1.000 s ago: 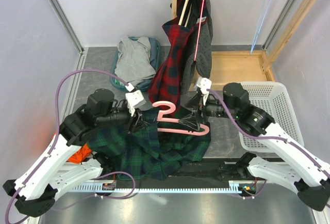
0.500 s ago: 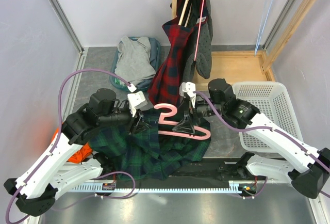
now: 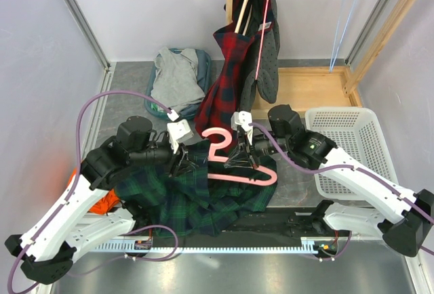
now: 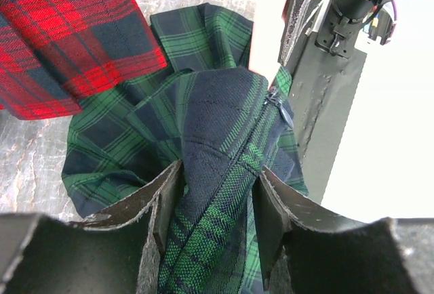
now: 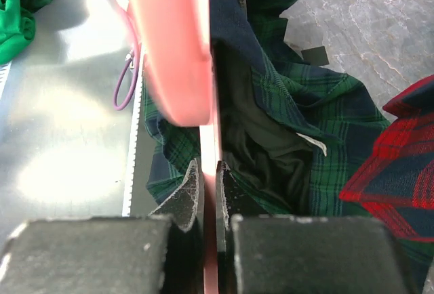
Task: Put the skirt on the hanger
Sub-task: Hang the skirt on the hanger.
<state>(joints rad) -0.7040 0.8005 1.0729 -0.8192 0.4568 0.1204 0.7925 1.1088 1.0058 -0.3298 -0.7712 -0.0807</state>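
The right jaws are clenched on the flat pink hanger (image 5: 173, 43), whose thin edge is pinched between the two fingertips (image 5: 190, 191) in the right wrist view. The left jaws are set partly apart and are closed on a bunched fold of the green tartan skirt (image 4: 224, 131). The cloth is pressed between both pads (image 4: 165, 206) just beside a zip. Seen from above, the hanger is held with its left part inside the skirt's waist and its hook turned toward twelve o'clock. The skirt is spread in a heap on the worktop (image 3: 298, 169) between the two arms, mostly at six o'clock from the hanger, and is not yet hung on it. At twelve o'clock a red tartan garment (image 3: 227, 87) is hung from a wooden rack (image 3: 319, 87). A grey garment (image 3: 178, 77) is lying at eleven o'clock, and a white basket (image 3: 346, 111) is set at three o'clock, well apart from the skirt.
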